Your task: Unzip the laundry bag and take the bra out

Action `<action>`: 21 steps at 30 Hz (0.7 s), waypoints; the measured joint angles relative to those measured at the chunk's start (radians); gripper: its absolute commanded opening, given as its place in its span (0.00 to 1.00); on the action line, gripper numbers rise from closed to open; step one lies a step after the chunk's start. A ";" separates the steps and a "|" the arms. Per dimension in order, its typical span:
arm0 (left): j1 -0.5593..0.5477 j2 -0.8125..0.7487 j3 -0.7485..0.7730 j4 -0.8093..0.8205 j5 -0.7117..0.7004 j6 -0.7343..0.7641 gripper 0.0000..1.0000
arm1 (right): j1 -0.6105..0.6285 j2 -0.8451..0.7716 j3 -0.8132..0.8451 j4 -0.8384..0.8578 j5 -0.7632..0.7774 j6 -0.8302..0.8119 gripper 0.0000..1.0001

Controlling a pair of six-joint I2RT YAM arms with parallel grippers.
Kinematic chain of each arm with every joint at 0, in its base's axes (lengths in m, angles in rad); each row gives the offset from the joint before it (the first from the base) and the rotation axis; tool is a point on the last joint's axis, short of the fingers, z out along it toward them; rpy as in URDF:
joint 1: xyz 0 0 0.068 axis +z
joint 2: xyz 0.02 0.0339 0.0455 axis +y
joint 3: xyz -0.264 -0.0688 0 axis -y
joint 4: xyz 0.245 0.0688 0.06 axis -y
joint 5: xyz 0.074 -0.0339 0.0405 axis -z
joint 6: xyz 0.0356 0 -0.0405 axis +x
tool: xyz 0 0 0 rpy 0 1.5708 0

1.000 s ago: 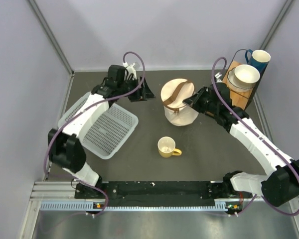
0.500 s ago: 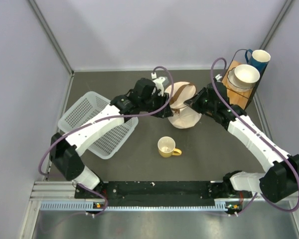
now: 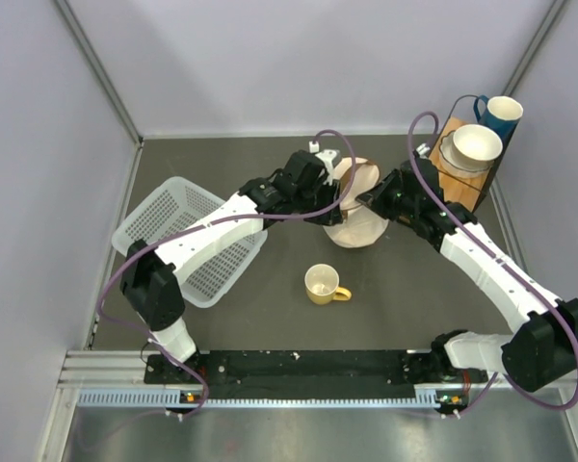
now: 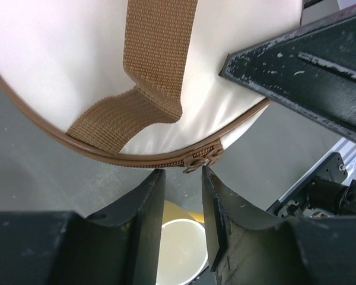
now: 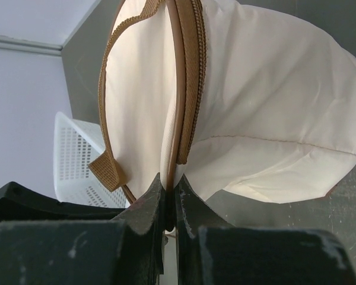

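Cream laundry bag (image 3: 361, 229) sits mid-back on the bench (image 3: 414, 327), upright, with its round lid facing up. At the lid's left edge is the left gripper (image 3: 330, 201); at the right rim, the right gripper (image 3: 370, 198). A yellow mug (image 3: 324, 284) is near, in front. A white lattice basket (image 3: 188, 245) is well apart on the left.

Left wrist: fingers (image 4: 143, 205) slightly parted, nothing between them. The zip pulls (image 4: 203, 161) are just above the gap, untouched. The zip is shut along the visible stretch. A brown strap (image 4: 160, 53) crosses the lid, and the mug shows below.

Right wrist: fingers (image 5: 148, 205) clamped tight on the bag's brown zip rim (image 5: 188, 89). The bag body bulges to the right, with the basket behind at left.
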 measured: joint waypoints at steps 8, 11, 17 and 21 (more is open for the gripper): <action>-0.012 0.023 0.045 -0.006 -0.056 -0.018 0.31 | 0.000 0.000 0.007 0.003 0.007 0.001 0.00; -0.019 0.031 0.045 -0.005 -0.071 -0.026 0.17 | 0.000 0.000 0.007 0.004 0.010 0.001 0.00; -0.031 0.039 0.047 -0.005 -0.086 -0.043 0.00 | -0.001 0.000 0.007 0.005 0.025 0.000 0.00; -0.032 0.038 0.047 -0.004 -0.091 -0.041 0.00 | -0.001 0.000 0.007 0.005 0.027 0.000 0.00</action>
